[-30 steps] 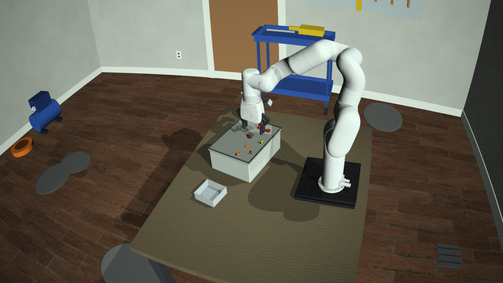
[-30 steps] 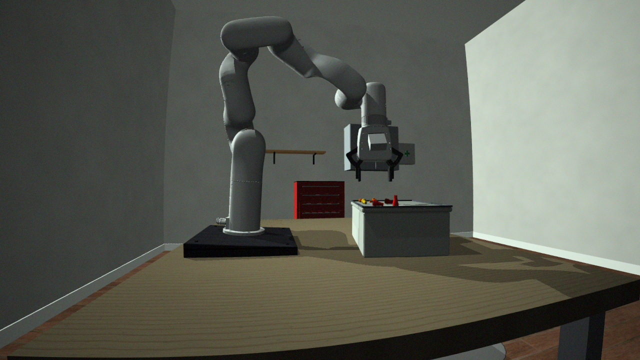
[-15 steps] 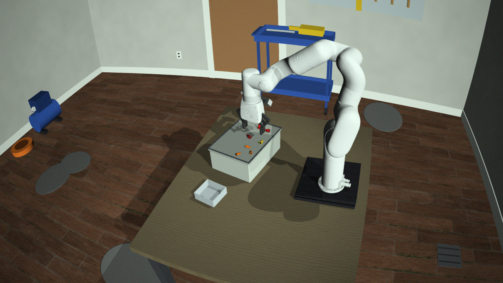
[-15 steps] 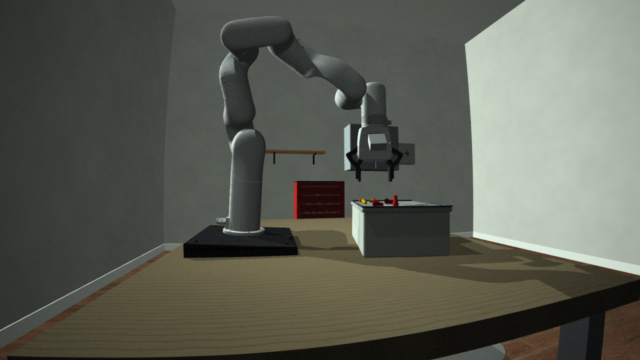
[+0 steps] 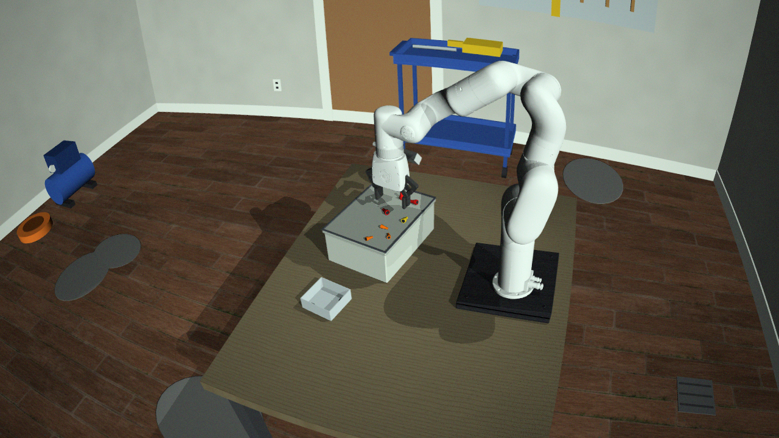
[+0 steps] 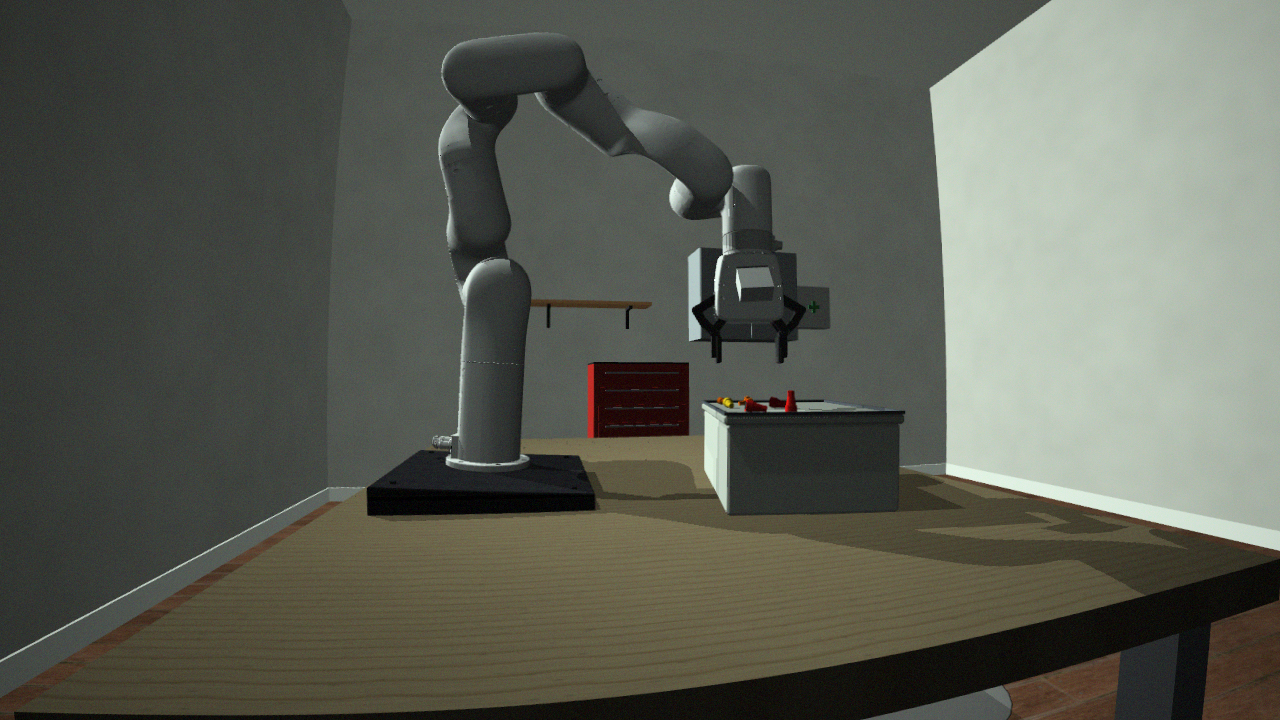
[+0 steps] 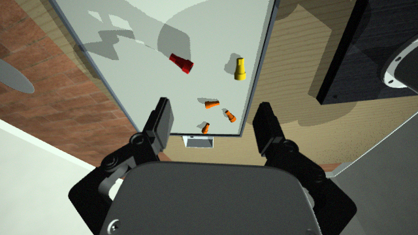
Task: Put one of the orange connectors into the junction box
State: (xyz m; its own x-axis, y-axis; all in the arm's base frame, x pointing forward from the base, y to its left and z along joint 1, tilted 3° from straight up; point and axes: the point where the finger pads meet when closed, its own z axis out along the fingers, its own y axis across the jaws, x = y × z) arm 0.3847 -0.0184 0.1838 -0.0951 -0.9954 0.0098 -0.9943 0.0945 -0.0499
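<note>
- The black two-fingered gripper stands wide apart, released and holding nothing, above the pale tool case.
- Below the fingers and near them on the lid are three red tapered connectors, one upright.
- Farther from the fingertips lies a yellow tapered connector.
- Beyond it, three small orange tapered connectors lie toward the lid's end.
- Farthest from the fingers, past that end, the open pale steel box sits on the table.

No visible change since earlier
</note>
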